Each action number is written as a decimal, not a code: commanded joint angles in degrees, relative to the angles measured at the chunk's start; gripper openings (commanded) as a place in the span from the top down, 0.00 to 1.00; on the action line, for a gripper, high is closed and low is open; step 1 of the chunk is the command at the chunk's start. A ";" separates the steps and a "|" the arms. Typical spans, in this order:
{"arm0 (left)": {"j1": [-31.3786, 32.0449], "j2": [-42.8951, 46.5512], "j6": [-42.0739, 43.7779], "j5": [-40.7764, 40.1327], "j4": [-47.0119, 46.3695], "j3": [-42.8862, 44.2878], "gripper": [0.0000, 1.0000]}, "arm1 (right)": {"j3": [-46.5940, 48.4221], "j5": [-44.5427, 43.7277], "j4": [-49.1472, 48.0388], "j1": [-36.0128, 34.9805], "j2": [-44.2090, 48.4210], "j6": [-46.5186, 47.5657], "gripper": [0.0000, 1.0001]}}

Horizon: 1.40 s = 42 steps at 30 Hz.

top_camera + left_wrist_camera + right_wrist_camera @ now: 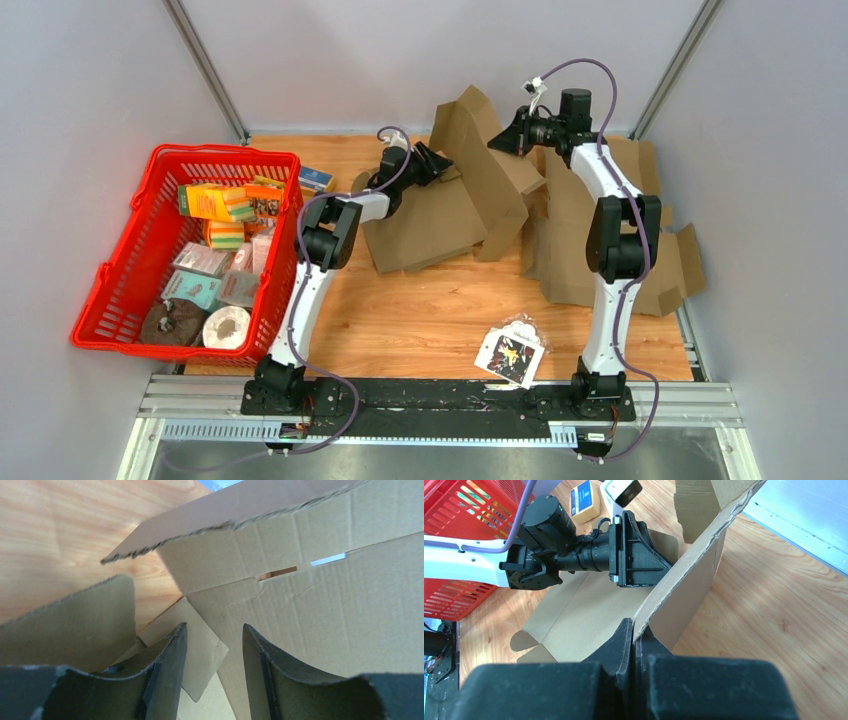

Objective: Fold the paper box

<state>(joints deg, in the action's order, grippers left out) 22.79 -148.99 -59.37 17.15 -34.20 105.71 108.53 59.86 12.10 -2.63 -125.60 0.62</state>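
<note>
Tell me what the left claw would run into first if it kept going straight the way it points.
The left claw, its jaws open, points into the paper box. It would probably meet the box's cardboard panel straight ahead first. How near that panel lies is unclear from the wrist view.

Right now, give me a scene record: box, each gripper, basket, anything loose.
Box: brown cardboard box, unfolded, flaps raised, far middle of wooden table.
Left gripper: open, pointed into the box's panels.
Right gripper: shut on a raised edge of the box.
Basket: red plastic basket, left, full of packaged goods.
Loose: white printed packet by right arm's base.
</note>
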 commanded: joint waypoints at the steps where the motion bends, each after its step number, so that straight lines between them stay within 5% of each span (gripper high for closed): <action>1: 0.24 3.62 -2.85 2.28 2.78 -0.95 0.48 | -3.06 -3.16 3.90 -1.23 0.09 4.12 1.00; 7: -0.11 1.68 -5.23 -0.79 18.16 3.18 0.52 | -2.80 -6.23 7.14 -1.76 0.36 6.75 1.00; 11: -0.11 3.61 -0.07 -0.19 17.94 2.14 0.53 | -0.17 -10.80 13.03 -2.90 -0.17 10.54 1.00; 19: 0.51 32.68 28.31 -1.68 17.49 -18.66 0.51 | 1.07 -25.20 18.92 -7.82 3.69 23.51 0.99; 26: 0.51 49.74 44.60 -7.72 35.58 -20.02 0.43 | 1.68 -25.67 25.15 -11.33 6.60 39.09 1.00; 34: -2.30 42.04 59.36 0.33 49.82 -0.20 0.32 | 2.39 -17.59 29.12 -13.01 8.35 41.65 1.00; 42: -6.08 31.92 60.33 16.23 52.65 11.09 0.31 | 5.29 -12.83 33.60 -12.84 7.04 43.85 1.00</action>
<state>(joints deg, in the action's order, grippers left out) 18.17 -114.78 -3.01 23.49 15.11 111.85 112.55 45.56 39.40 -15.57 -117.62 37.17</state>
